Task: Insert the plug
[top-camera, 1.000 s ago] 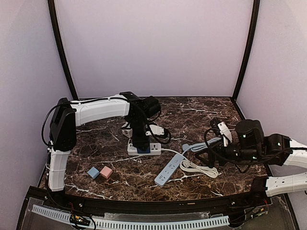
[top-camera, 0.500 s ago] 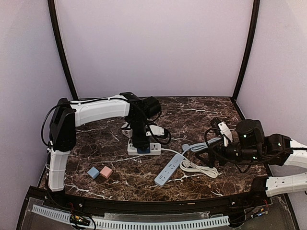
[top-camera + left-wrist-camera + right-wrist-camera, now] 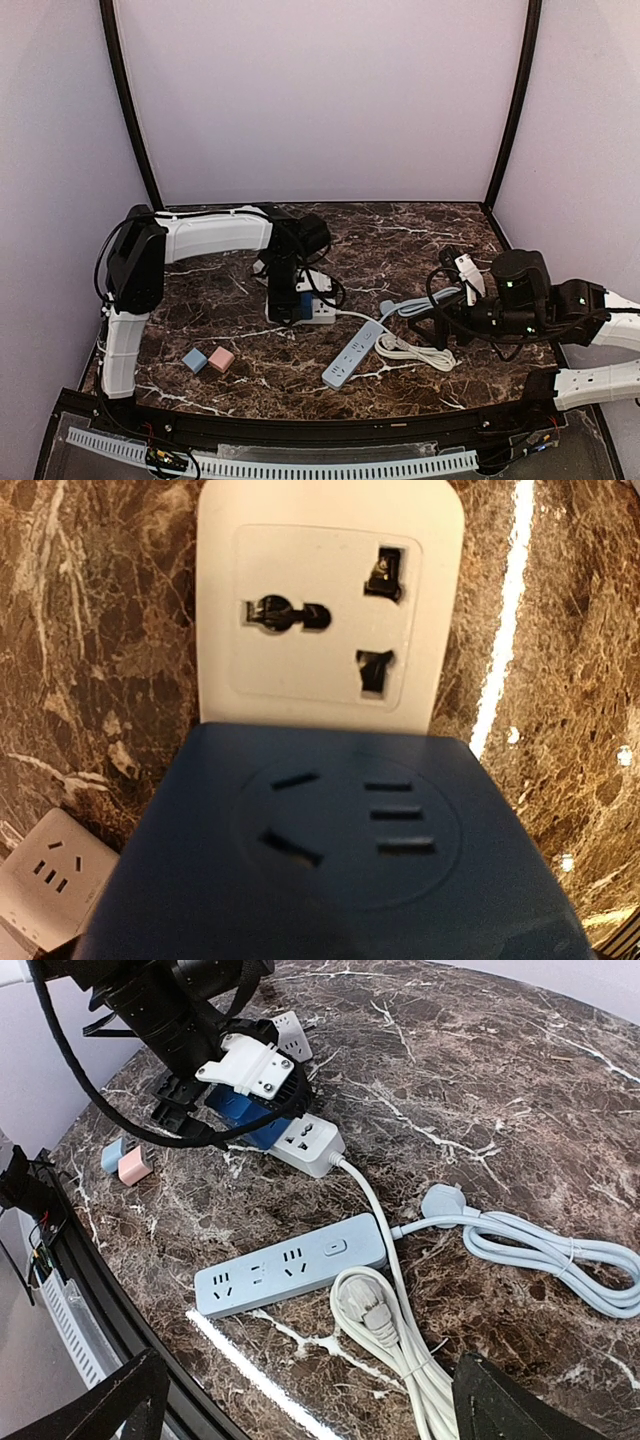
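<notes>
item: blue plug [image 3: 330,850]; a block with its own sockets on the upper face; sits on the middle of the white power strip [image 3: 320,610], its prongs hidden; just beyond it on the strip, one universal socket lies bare.
item: left gripper [image 3: 287,288]; poised directly above the blue plug, pointing down; its fingers stand apart and do not clamp the plug.
item: right gripper [image 3: 440,332]; well above the right side of the marble table [image 3: 420,240], well apart from the plug; fingers [image 3: 95,1405] spread wide, nothing between them.
item: grey-blue power strip [image 3: 290,1265]; lies flat near the table's front, its pale blue cable [image 3: 540,1250] looped to the right.
item: white cable [image 3: 400,1360]; runs from the white strip, coiled beside the grey-blue strip.
item: small white adapter [image 3: 45,880]; on the marble beside the white strip.
item: blue cube [image 3: 195,360] and pink cube [image 3: 221,359]; touching, front left of the table.
</notes>
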Tool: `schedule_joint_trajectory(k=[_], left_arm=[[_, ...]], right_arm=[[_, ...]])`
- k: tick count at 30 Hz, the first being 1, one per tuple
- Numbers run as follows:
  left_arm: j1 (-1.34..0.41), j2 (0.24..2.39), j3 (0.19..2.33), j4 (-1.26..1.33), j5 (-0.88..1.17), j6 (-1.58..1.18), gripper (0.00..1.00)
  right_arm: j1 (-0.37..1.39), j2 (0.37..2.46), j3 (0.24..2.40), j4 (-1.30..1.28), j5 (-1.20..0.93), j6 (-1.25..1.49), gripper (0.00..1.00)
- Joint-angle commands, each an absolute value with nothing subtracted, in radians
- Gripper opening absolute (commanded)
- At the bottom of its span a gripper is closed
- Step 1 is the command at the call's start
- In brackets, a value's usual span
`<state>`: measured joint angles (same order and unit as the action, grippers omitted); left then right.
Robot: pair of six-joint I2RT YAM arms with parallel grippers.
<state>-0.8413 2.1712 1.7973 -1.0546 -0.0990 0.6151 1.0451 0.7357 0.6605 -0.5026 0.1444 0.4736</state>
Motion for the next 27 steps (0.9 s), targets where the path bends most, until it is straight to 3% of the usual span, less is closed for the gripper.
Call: schedule_joint_trajectory(k=[1,11,21,27], left_arm=[[-0.836,2.06,1.835,-1.101,-0.114,0.588,0.99],[-0.833,1.814,1.739,-1.082,-0.126,0.493,0.99],[-0.834,1.406,1.354,-0.898,-0.131,0.196,0.99],[-0.833,1.219,1.2,-0.881,-0.289,-0.093,0.99]], right_arm=[[1.052,0.739,0.68,-0.499,0.169,0.483,0.98],[1.053,0.828,0.713,-0.482,0.21,0.46,0.99],[1.054,0.925,0.737,-0.361,0.192,0.31,0.99],[1.054,1.019,0.764,-0.296,0.123,0.187,0.99]])
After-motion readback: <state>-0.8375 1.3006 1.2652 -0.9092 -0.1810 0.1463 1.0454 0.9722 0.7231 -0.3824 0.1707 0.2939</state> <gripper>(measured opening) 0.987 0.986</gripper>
